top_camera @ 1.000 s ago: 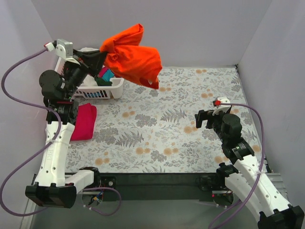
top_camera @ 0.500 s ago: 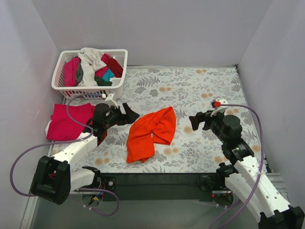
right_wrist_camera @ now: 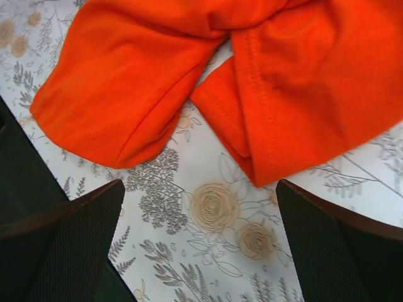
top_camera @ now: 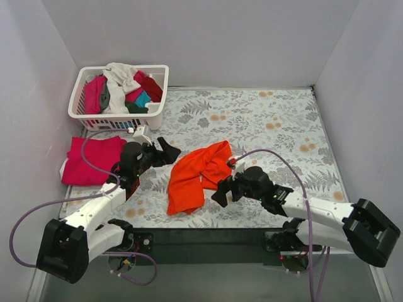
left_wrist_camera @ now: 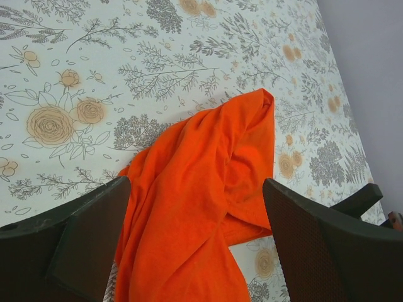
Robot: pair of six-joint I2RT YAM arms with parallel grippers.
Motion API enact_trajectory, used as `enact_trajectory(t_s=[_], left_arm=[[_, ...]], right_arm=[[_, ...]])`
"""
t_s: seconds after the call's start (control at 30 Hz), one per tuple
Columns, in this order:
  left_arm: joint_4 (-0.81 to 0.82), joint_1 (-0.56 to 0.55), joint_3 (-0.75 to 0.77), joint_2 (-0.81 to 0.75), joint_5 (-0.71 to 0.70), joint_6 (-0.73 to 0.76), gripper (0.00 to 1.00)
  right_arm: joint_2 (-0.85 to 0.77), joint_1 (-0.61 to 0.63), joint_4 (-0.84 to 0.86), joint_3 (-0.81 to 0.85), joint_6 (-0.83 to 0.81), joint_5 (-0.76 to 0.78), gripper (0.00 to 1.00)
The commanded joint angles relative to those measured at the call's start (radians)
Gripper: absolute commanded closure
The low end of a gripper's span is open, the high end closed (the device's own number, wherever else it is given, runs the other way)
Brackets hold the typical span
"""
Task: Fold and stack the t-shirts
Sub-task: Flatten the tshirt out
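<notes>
Pale lilac walls close in a desk (top_camera: 283, 126) covered with a white cloth printed in grey ferns and tan flowers. A bright orange, soft short-sleeved t-shirt (top_camera: 198, 175) lies crumpled on it, bunched into a bent, doubled-over strip. It sits between the two sets of jaws: the left jaws are just beside its far left end and the right jaws just beside its near right edge.

The left jaws are spread wide and hold nothing, well above the desk. In the left wrist view the orange t-shirt (left_wrist_camera: 201, 189) fills the gap between the two dark fingers (left_wrist_camera: 82, 251) and runs on ahead of them. Neither finger touches the cloth.

The right jaws are also spread wide and empty. From the right wrist, the orange t-shirt (right_wrist_camera: 189, 75) lies ahead of the fingers (right_wrist_camera: 63, 251), a stitched hem pointing back toward them. Only the flowered desk (right_wrist_camera: 214, 214) shows between them.

A magenta-pink t-shirt (top_camera: 94, 160), folded flat, lies to the left of the left jaws, beside that arm and well apart from the orange one.

Beyond the left jaws, toward the far left corner, stands a white slatted plastic basket (top_camera: 107, 118). It is heaped with loose shirts: a white one (top_camera: 119, 75) on top, a dark red one (top_camera: 151, 87), a teal one (top_camera: 142, 99) and another magenta one (top_camera: 93, 93).
</notes>
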Motion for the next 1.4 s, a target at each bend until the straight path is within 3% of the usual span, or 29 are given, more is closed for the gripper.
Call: enact_trajectory(t_s=[0.0,0.47,0.57,0.67,0.7,0.77,0.8,0.93,1.17,1.27,1.37], left_arm=[[-0.006,-0.004,-0.013,-0.012,-0.024,0.002,0.21],[-0.011,-0.005,-0.033,-0.002,-0.024,0.009,0.21],[-0.015,-0.007,-0.033,-0.010,-0.028,0.011,0.21],[-0.015,-0.007,-0.035,-0.016,-0.026,0.011,0.21],[-0.015,-0.005,-0.036,-0.022,-0.028,0.011,0.21],[-0.014,-0.007,-0.039,-0.033,-0.028,0.017,0.21],[-0.012,-0.010,-0.039,-0.045,-0.031,0.022,0.21],[-0.003,-0.054,-0.041,-0.090,-0.041,0.063,0.22],[0.031,-0.195,-0.043,-0.165,-0.029,0.152,0.23],[0.019,-0.211,-0.053,-0.211,-0.086,0.158,0.23],[-0.023,-0.211,-0.070,-0.287,-0.254,0.132,0.23]], right_arm=[[0.070,0.053,0.196,0.012,0.077,0.009,0.04],[0.385,0.191,0.333,0.154,0.118,-0.044,0.13],[0.434,0.191,0.333,0.180,0.120,-0.057,0.24],[0.469,0.191,0.330,0.194,0.127,-0.066,0.48],[0.483,0.191,0.330,0.199,0.130,-0.073,0.63],[0.486,0.191,0.325,0.208,0.129,-0.083,0.82],[0.479,0.191,0.321,0.213,0.129,-0.075,0.98],[0.433,0.165,0.214,0.284,0.084,-0.043,0.99],[0.425,0.090,-0.046,0.550,-0.006,-0.008,0.99],[0.497,0.053,-0.075,0.659,-0.020,-0.029,0.99],[0.589,0.021,-0.075,0.758,-0.032,-0.084,0.99]])
